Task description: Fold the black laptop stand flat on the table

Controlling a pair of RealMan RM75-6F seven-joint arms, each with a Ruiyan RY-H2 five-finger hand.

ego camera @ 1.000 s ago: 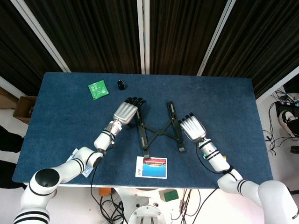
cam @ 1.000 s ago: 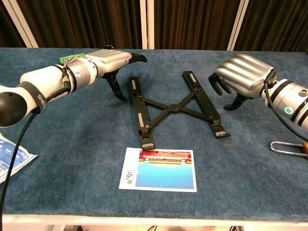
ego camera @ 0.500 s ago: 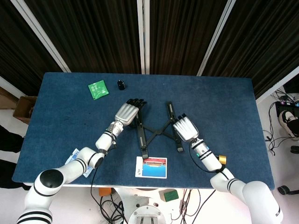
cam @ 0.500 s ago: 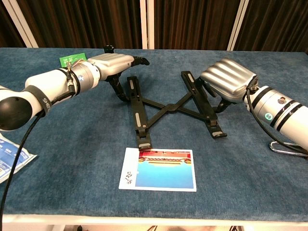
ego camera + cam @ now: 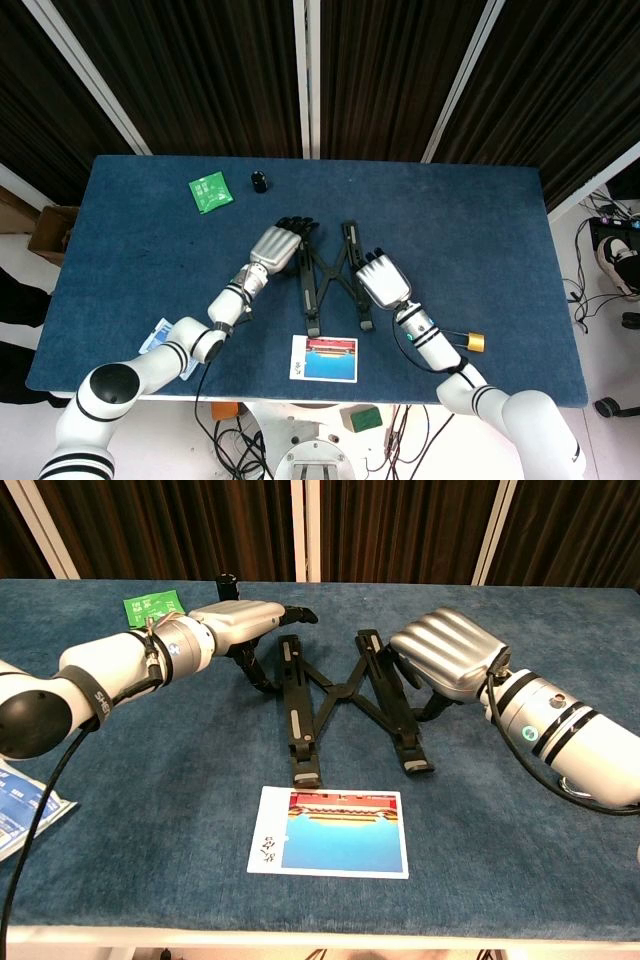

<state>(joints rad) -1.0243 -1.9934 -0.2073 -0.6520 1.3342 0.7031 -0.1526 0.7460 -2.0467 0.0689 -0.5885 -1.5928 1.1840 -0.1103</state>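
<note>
At table centre lies the black laptop stand [image 5: 331, 275], its two rails joined by struts crossed in a narrow X, low on the blue table [image 5: 480, 230]. Left hand [image 5: 277, 245] rests against the left rail at 9 o'clock, fingers extended together, holding nothing. Right hand [image 5: 378, 279] presses the right rail at 3 o'clock, fingers curled down over it; grip cannot be confirmed. Photo card [image 5: 324, 359] sits at 6 o'clock, just beside the rail ends. Green packet [image 5: 211, 190] and small black cap [image 5: 260, 180] lie towards 11 o'clock.

White arms, black bands, ribbed silver hands, black fingers [image 5: 292, 613]
</note>
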